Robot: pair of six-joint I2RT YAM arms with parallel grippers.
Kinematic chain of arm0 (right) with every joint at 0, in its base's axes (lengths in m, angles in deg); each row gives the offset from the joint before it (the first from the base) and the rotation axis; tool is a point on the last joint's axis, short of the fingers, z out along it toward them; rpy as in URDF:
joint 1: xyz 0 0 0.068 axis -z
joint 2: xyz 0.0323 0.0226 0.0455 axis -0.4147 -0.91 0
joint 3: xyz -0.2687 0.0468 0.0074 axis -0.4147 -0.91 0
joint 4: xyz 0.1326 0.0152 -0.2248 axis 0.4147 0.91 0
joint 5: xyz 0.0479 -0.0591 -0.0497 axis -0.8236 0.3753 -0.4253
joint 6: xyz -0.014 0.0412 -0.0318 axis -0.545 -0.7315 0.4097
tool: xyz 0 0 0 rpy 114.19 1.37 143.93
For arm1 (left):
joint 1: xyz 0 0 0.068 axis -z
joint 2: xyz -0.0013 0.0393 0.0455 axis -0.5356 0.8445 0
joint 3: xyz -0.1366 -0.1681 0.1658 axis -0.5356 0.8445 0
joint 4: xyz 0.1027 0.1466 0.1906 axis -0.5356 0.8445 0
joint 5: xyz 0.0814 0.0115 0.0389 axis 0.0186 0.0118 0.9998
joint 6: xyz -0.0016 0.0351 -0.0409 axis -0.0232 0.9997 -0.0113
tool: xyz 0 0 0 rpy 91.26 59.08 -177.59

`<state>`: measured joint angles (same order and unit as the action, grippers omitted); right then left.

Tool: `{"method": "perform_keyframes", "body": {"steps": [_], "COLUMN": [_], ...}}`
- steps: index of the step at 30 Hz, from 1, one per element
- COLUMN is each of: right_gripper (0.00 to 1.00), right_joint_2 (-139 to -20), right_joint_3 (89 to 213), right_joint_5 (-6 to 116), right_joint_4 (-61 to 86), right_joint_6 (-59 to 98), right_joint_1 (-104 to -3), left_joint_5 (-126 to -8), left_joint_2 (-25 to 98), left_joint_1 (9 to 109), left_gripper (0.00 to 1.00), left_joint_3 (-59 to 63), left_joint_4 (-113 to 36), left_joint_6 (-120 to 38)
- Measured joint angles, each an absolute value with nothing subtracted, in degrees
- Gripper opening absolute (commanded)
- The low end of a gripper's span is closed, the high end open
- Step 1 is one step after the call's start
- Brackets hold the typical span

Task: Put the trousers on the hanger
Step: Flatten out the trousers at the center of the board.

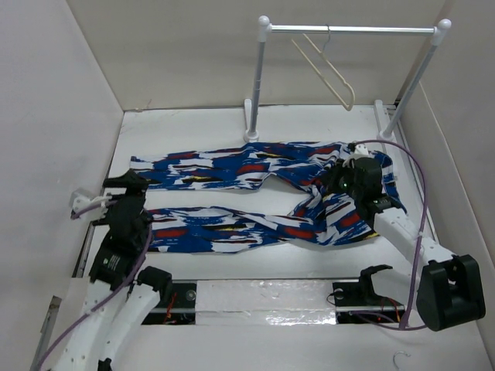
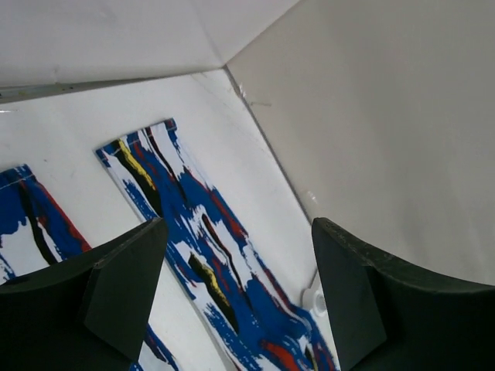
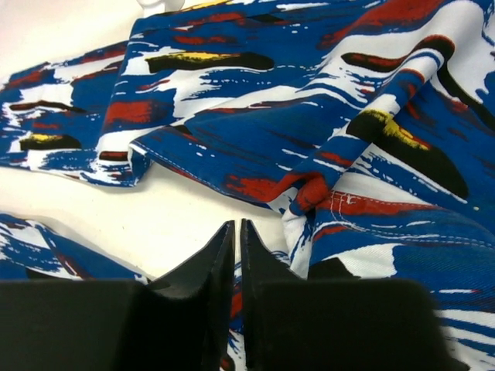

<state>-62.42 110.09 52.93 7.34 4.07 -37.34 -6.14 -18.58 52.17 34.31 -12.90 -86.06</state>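
Observation:
The trousers (image 1: 232,166) lie flat on the white table, waist to the right, both legs stretching left. The cream-white hanger (image 1: 331,68) hangs by its hook on the rail at the back. My right gripper (image 1: 342,179) hovers above the crotch and waist of the trousers. In the right wrist view it (image 3: 237,226) is shut, with nothing between its fingers. My left gripper (image 1: 128,188) hovers near the leg ends. In the left wrist view it (image 2: 238,232) is open and empty above a trouser leg (image 2: 201,232).
The white-posted garment rail (image 1: 348,29) stands at the back of the table, its feet (image 1: 251,131) just behind the trousers. White walls close in on the left, back and right. A silver strip (image 1: 263,297) runs along the near edge between the arm bases.

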Motion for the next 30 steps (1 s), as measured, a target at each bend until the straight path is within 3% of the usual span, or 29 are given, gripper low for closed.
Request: {"method": "perform_keyframes", "body": {"steps": [7, 10, 11, 12, 14, 23, 30], "right_gripper": [0.0, 0.18, 0.25, 0.37, 0.48, 0.51, 0.52], "right_joint_2": [-58.02, -53.78, -52.65, -51.53, -50.2, -51.75, -52.12], "right_joint_3": [110.0, 109.48, 109.15, 108.58, 107.08, 100.74, 95.6], "right_joint_5": [55.16, 57.11, 57.3, 57.46, 58.0, 56.08, 56.32], "right_joint_4": [9.85, 10.86, 10.83, 10.92, 10.81, 12.91, 16.78], "right_joint_6": [4.07, 4.04, 4.0, 3.98, 3.67, 2.89, 0.24], "right_joint_1": [-37.08, -35.83, -35.26, -34.57, -33.67, -33.14, -33.84], "left_joint_5": [-15.98, -24.0, -25.95, -27.87, -31.02, -40.31, -45.29], "left_joint_2": [14.01, 28.81, 32.0, 34.88, 38.99, 59.47, 65.16], "left_joint_1": [50.58, 45.4, 43.47, 41.62, 38.08, 27.96, 23.8], "left_gripper": [0.73, 0.74, 0.74, 0.75, 0.76, 0.75, 0.74], "left_joint_3": [30.77, 28.19, 27.73, 27.56, 27.45, 16.59, 12.04], "left_joint_4": [-25.53, -28.37, -29.31, -30.25, -31.65, -34.36, -35.12], "left_joint_6": [-83.11, -82.41, -82.3, -82.22, -81.78, -78.7, -77.91]}}
